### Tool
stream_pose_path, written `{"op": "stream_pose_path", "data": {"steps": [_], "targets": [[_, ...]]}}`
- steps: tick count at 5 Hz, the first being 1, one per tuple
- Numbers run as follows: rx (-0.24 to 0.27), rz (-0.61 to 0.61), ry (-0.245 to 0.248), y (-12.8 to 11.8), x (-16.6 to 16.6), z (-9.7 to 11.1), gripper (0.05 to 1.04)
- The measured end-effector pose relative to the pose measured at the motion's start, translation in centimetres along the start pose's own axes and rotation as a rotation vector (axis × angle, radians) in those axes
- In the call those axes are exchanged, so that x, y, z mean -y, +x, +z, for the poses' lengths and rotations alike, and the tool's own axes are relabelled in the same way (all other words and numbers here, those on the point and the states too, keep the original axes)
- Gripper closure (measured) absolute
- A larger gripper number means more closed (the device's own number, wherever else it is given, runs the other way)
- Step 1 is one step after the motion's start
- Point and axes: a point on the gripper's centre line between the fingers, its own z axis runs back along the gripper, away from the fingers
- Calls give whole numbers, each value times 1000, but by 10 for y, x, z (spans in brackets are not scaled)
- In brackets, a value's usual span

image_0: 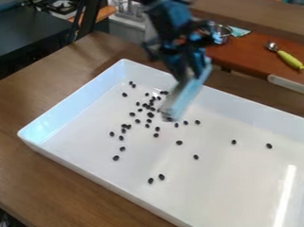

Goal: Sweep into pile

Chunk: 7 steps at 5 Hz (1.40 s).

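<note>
The white tray (107,181) near you holds beans (150,115), likely light and skittery; your gripper (189,72) is clamped on the sweeper (182,97), probably stiff, best held up top.

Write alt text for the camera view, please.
A robot arm's gripper hangs over a white tray with a pale, flat tool angled down among small dark pieces. They cluster loosely around the tool's lower end, with strays nearer the viewer and to the right. The tray sits on a brown wooden table.
</note>
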Motion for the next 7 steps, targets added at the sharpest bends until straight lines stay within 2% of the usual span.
{"op": "stream_pose_path", "data": {"steps": [1, 2, 3, 4, 5, 7], "targets": [[0, 33, 16, 4, 42, -24, 742], [-27, 47, 40, -3, 73, -70, 742], [-17, 56, 75, -10, 100, -117, 742], [-30, 89, 89, -15, 118, -151, 742], [-18, 97, 107, -11, 115, -162, 742], [19, 73, 108, -1, 112, -167, 742]]}}
